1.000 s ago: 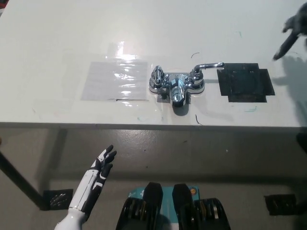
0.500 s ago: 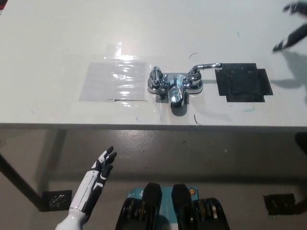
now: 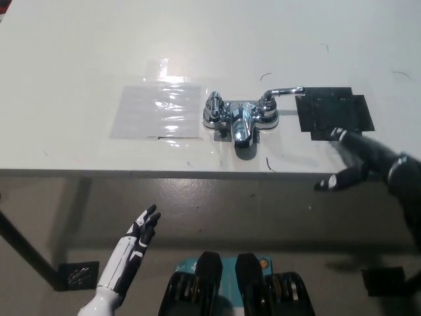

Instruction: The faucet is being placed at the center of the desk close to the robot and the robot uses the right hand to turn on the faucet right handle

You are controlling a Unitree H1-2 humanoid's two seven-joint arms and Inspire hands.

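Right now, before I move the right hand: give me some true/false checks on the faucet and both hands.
1. The faucet stands on the desk, near its front edge. True.
2. The right hand grips the right handle. False: it is open and apart from the faucet, at the desk's front edge to the right.
3. The right handle points toward the black patch. True.
4. The left hand rests on the desk. False: it is open, below the desk edge at lower left.
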